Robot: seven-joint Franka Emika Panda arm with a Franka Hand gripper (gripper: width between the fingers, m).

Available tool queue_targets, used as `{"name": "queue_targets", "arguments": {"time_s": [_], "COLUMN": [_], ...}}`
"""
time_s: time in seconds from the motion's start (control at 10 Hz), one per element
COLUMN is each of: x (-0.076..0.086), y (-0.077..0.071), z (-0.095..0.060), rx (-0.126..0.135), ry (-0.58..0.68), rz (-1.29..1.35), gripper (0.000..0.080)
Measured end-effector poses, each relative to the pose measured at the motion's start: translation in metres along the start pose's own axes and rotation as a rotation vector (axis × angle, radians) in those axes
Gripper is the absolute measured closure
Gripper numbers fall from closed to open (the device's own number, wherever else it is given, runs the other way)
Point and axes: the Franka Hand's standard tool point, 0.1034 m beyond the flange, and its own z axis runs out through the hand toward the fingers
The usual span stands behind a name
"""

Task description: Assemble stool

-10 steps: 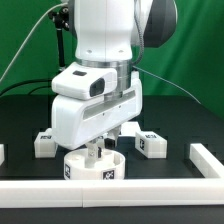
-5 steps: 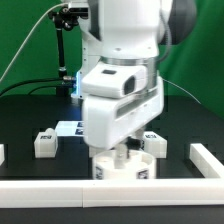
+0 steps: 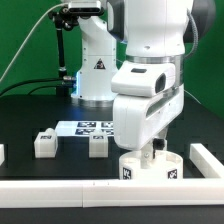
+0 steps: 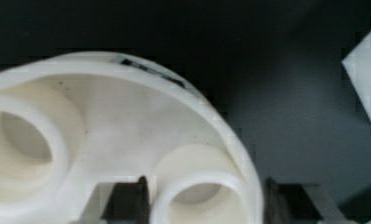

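Note:
The round white stool seat [image 3: 150, 170] lies flat on the black table near the front bar, toward the exterior view's right. My gripper [image 3: 150, 150] stands straight down on it, shut on the seat's rim. In the wrist view the seat [image 4: 111, 120] fills the left and lower part of the picture with its round sockets, and my gripper [image 4: 208, 205] has one finger [image 4: 125, 200] inside the rim and the other outside. Two small white legs [image 3: 43, 143] [image 3: 98, 146] with tags lie to the exterior view's left of the seat. Any other leg is hidden behind my hand.
A long white border bar [image 3: 80, 190] runs along the front and another [image 3: 207, 158] stands at the exterior view's right, close to the seat. The marker board [image 3: 95, 127] lies behind the legs. A white shape [image 4: 367, 80] shows at the wrist view's edge; what it is I cannot tell.
My gripper and the seat have moved together to the exterior view's right, from beside the legs to near the right border bar. The two legs have stayed put.

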Motion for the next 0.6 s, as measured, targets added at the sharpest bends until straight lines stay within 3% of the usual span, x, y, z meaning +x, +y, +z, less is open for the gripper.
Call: {"name": "queue_targets", "arguments": {"time_s": [0.2,0.6], "x": [0.0,0.029], "y": [0.0,-0.013], "z": [0.0,0.009], "rx": [0.0,-0.003], "ry": [0.0,0.015], "rz": [0.0,-0.029], "gripper": [0.0492,0.0492]}}
